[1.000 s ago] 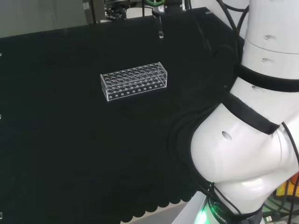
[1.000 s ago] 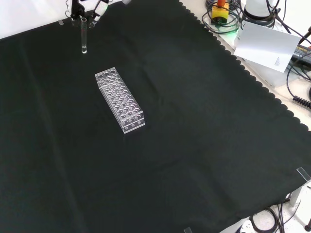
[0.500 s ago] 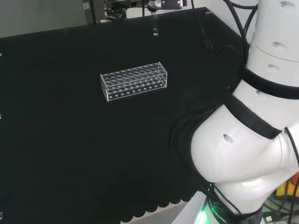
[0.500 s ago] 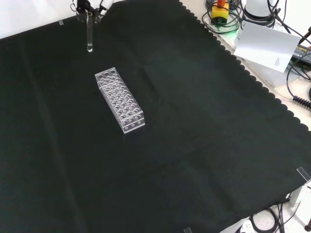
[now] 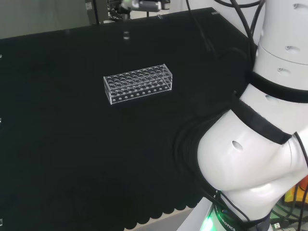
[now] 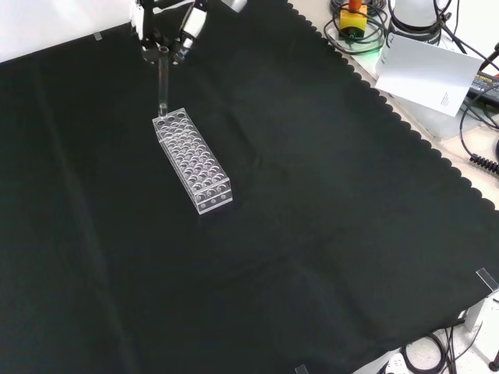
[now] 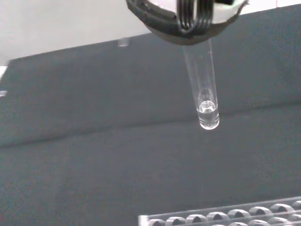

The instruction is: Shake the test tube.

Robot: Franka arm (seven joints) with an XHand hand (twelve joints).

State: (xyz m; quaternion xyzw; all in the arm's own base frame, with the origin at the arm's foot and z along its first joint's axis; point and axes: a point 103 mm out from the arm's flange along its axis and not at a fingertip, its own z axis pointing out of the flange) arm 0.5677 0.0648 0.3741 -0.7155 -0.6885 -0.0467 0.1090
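A clear glass test tube [image 6: 162,84] hangs upright from my hand [image 6: 167,23] at the top of the front view, its fingers pinched on its upper end. The tube's round bottom sits just above the far end of the clear plastic rack [image 6: 192,160]. In the wrist view the test tube [image 7: 202,89] points down over the cloth, with dark fingers [image 7: 183,19] curled round its top and the rack's [image 7: 225,219] edge below. In the head view the tube's tip [image 5: 126,35] shows blurred beyond the rack [image 5: 138,83], under the hand [image 5: 144,5].
Black cloth [image 6: 312,234] covers the bench, with a scalloped edge on the right of the front view. Cables and a white sheet [image 6: 427,72] lie off the cloth at the top right. The arm's white links [image 5: 260,120] stand at the head view's right.
The hand has swung the tube to the right and downward in the front view, from beyond the rack to just above its far end. In the head view it moved left.
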